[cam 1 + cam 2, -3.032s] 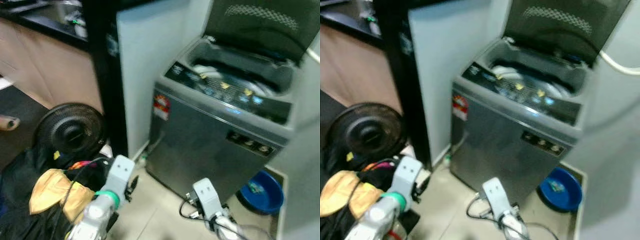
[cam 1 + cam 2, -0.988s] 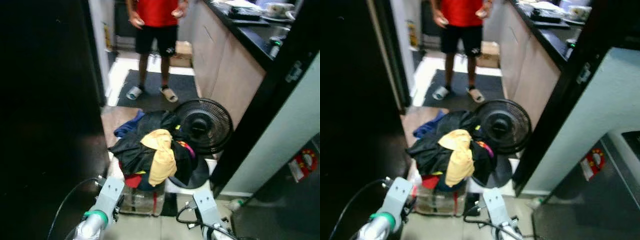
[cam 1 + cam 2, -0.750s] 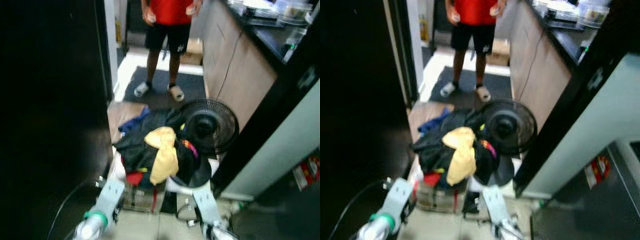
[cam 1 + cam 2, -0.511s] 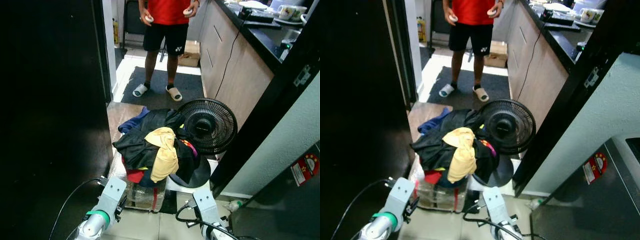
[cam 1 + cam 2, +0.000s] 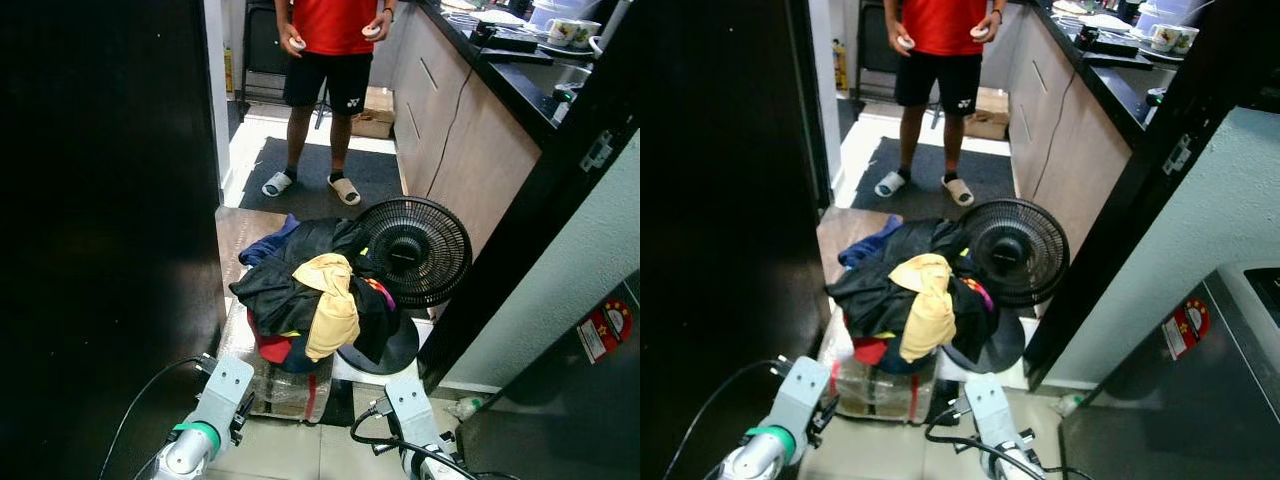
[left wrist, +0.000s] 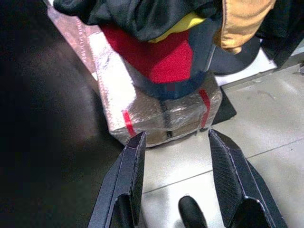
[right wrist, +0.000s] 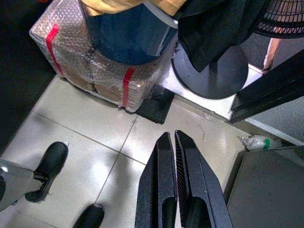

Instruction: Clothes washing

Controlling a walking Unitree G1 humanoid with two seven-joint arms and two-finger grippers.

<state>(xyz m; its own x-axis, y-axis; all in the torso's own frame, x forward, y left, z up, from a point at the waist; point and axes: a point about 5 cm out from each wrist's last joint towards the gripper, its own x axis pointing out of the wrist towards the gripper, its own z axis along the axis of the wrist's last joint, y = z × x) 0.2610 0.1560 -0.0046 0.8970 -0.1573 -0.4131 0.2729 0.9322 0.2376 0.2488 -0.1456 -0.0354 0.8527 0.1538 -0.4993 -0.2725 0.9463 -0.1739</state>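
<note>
Your view has turned from the washing machine to the clothes pile point(image 5: 310, 295) at frame centre, so loading begins. Left gripper point(image 6: 178, 183) is spread, right gripper point(image 7: 174, 178) closed empty.

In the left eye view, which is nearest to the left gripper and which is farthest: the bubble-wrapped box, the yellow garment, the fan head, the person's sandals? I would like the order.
From the left gripper:
1. Bubble-wrapped box, on the floor directly ahead.
2. Yellow garment, on top of the clothes pile above the box.
3. Fan head, behind the pile, toward the right.
4. Person's sandals, farthest, on the dark mat beyond.
</note>
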